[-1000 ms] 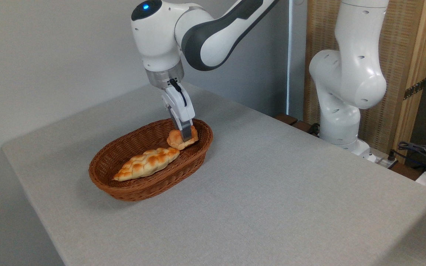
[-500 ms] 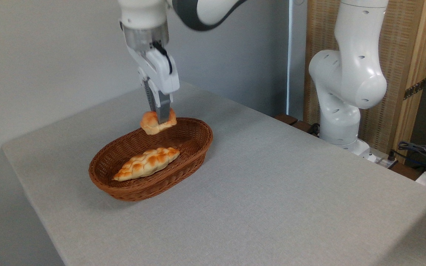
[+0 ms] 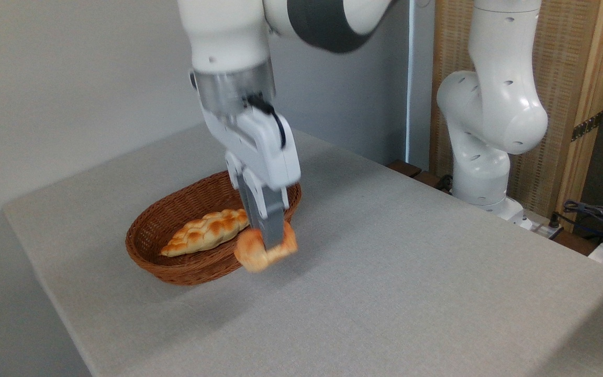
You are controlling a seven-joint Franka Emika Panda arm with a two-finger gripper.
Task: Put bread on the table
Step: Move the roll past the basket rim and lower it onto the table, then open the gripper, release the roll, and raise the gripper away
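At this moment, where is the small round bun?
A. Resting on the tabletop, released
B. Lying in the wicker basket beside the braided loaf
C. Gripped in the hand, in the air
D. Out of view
C. The bun is clamped by the hand, hanging by the basket's near rim above the table; only the braided loaf lies inside.

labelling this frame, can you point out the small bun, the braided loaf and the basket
small bun (image 3: 253, 253), fixed camera, on its orange left half beside the finger
braided loaf (image 3: 204, 232), fixed camera, on the middle of its plaited top
basket (image 3: 186, 271), fixed camera, on the front outer wall
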